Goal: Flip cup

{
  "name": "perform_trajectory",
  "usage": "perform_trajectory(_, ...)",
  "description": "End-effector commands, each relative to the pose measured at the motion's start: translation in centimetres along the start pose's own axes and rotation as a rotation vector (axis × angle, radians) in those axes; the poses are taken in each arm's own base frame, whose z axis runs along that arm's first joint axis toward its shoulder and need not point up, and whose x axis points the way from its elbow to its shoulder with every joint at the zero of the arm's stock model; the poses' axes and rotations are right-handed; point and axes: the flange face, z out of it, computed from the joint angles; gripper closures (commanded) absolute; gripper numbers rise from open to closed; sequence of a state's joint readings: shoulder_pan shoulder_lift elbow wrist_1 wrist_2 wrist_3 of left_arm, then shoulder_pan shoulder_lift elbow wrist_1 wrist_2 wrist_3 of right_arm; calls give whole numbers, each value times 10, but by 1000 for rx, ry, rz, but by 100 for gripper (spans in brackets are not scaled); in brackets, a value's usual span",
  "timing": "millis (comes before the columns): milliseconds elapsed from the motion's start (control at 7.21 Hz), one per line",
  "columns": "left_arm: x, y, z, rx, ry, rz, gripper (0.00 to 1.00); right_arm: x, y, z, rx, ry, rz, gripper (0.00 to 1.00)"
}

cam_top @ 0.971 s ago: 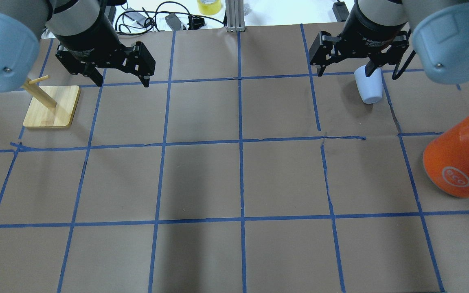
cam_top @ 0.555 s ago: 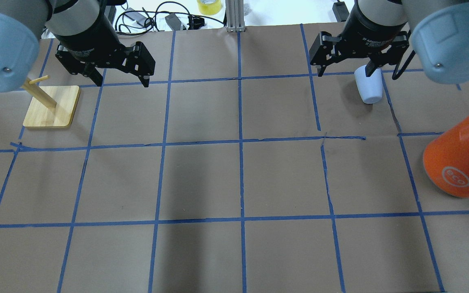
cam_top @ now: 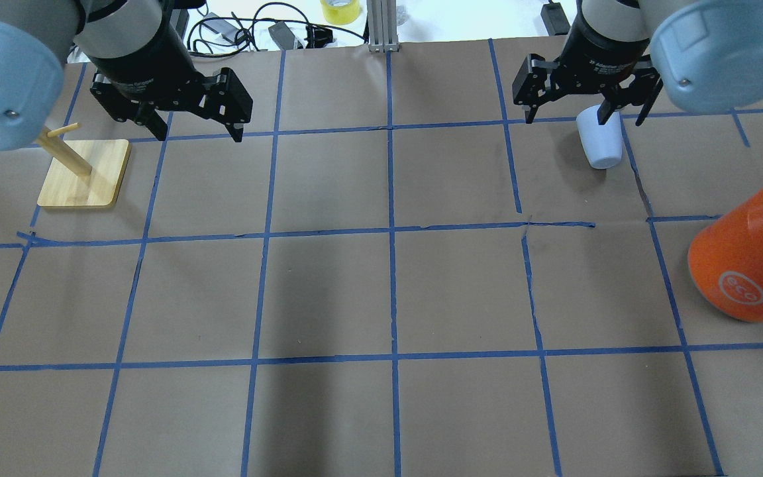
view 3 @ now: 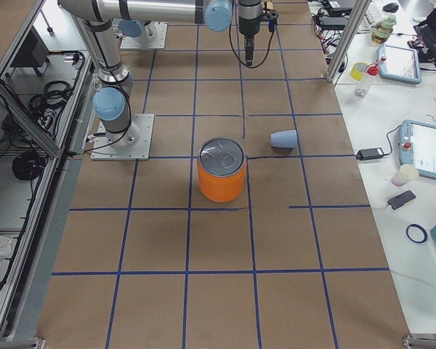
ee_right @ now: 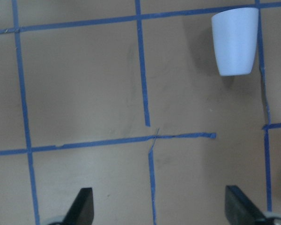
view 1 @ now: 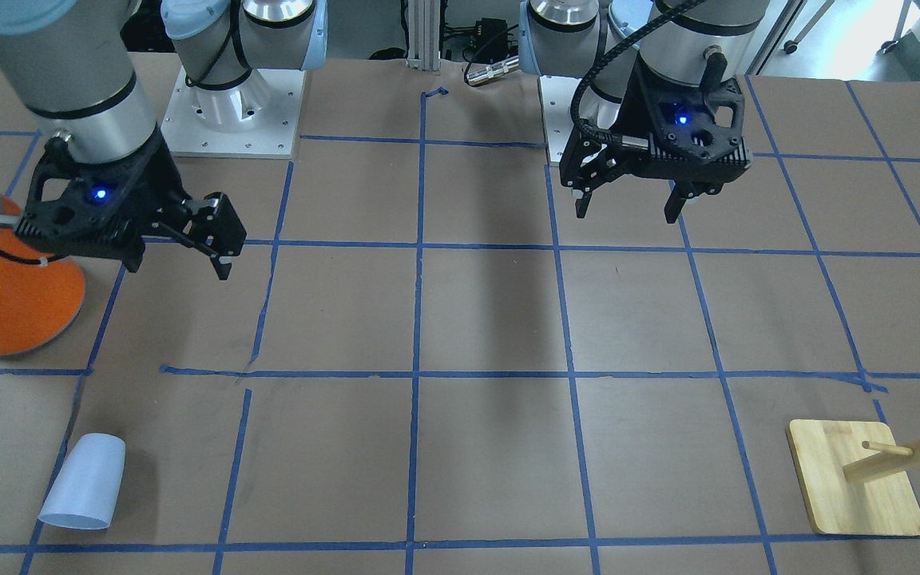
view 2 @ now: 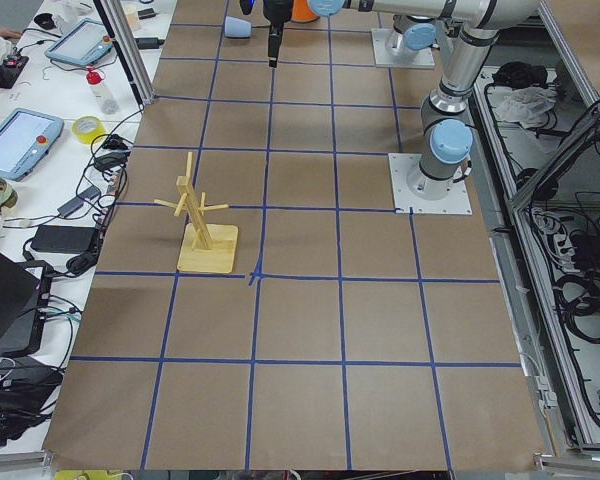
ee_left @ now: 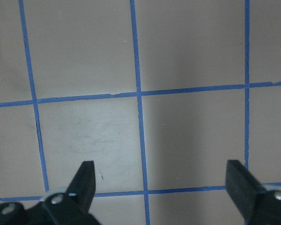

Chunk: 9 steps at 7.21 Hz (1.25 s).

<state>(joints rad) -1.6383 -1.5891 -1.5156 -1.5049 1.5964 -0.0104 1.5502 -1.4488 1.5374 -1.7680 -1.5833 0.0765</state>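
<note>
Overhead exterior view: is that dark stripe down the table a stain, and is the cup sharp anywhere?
Overhead exterior: likely a soft-edged shadow on the table, not a stain; the front-facing view shows a similar band. Right wrist view: the cup is sharp, with a faint shadow.

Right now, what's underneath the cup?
The cup lies on its side directly on the brown paper table; nothing else shows beneath it. The strip it rests on is hidden.

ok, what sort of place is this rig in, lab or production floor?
Most likely a robotics research lab, not a production floor: the table is covered in brown paper with a taped blue grid, and teach pendants and loose cables lie on the side bench.
</note>
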Motion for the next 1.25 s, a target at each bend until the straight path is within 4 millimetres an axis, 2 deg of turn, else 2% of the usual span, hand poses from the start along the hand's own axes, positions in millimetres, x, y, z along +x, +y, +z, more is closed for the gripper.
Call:
perform_trajectory(0,0,0,0,0,0,1,0,73,-61,50,-41,15,93,0)
perform_trajectory(139,0,0,0,0,1,0,0,107,-80,90,-85,17,142,0)
perform_trajectory(277,0,0,-1,1,0,0,0,134,-95,131,-95,17,112,0)
perform_trajectory(416,0,0,0,0,0,0,0,154,-111,180,-88,22,26,0)
perform_trajectory(555,-1,0,0,0,-1,0,0,165,-125,218,-58,17,24,0)
perform_trajectory(1109,0,0,0,0,0,0,0,151,-140,259,-38,-78,59,0)
